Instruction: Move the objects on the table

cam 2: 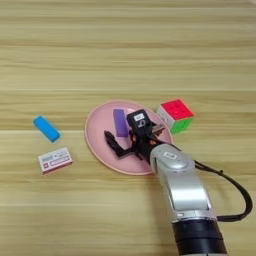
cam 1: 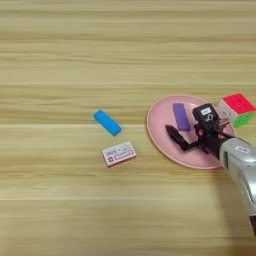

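We see two small bars to move: the purple bar (cam 2: 120,122) lies flat on the pink plate (cam 2: 97,142), towards its far side, and the blue bar (cam 1: 107,122) lies flat on the bare worktop (cam 1: 60,60), well to the left of the plate and just beyond the printed box (cam 1: 119,153). Our right hand (cam 2: 123,132) hovers over the plate with its two black fingers spread apart and empty, one on each side of the purple bar's near end, not touching it as far as we can tell. We judge both bars light, stiff and smooth, so they may slide or pivot if a finger nudges them first; we would pinch each across its narrow width, near the middle of its length. The plate's raised rim means the purple bar has to be lifted clear, not dragged. The puzzle cube (cam 2: 175,115) sits just beside the plate on the right, close to our forearm, so swinging that way is tight. The far side and the left of the worktop, apart from the blue bar and the printed box, lie open, as does the near strip
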